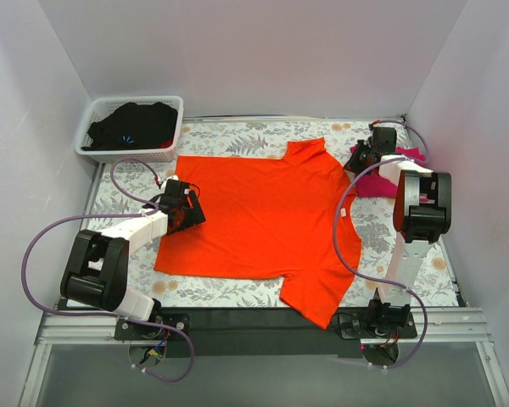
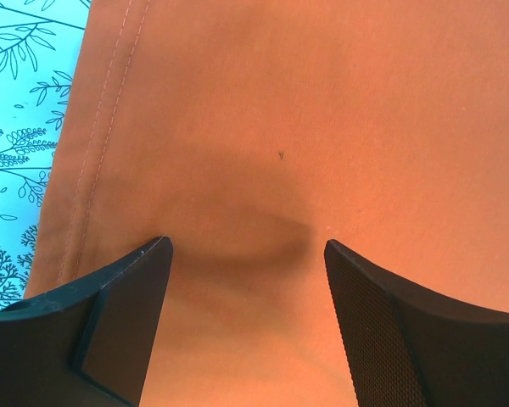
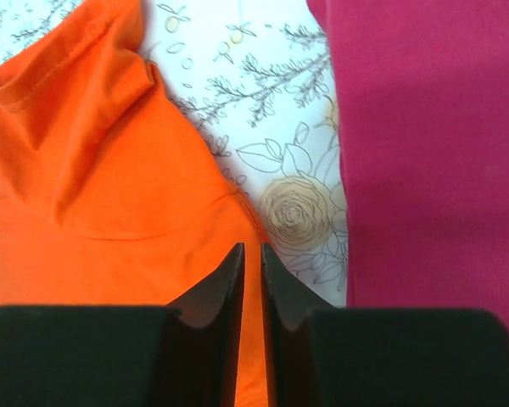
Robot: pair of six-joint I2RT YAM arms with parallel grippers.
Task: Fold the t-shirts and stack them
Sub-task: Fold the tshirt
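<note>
The desk (image 1: 229,136), under its floral cover, carries an orange t-shirt (image 1: 263,216) spread flat across the middle. Its collar points to the right and one sleeve hangs over the near edge. A white basket (image 1: 127,155) of black clothes (image 1: 136,125) sits at the far left corner, and a magenta t-shirt (image 3: 433,153) lies bunched by the far right corner, just beside the orange shoulder. My left claw (image 2: 248,254) hangs spread wide over the orange cloth, just inside its stitched hem, gripping nothing. My right claw (image 3: 253,250) is by the collar, its jaws almost pressed together with a sliver of orange in the slit. I cannot tell whether the fabric is truly caught. I judge this shirt to be light, limp and likely to sag, so one pinch would only drag a wrinkle. It is best taken at the firmer seamed edges, hem and shoulder, with both claws lifting together.
</note>
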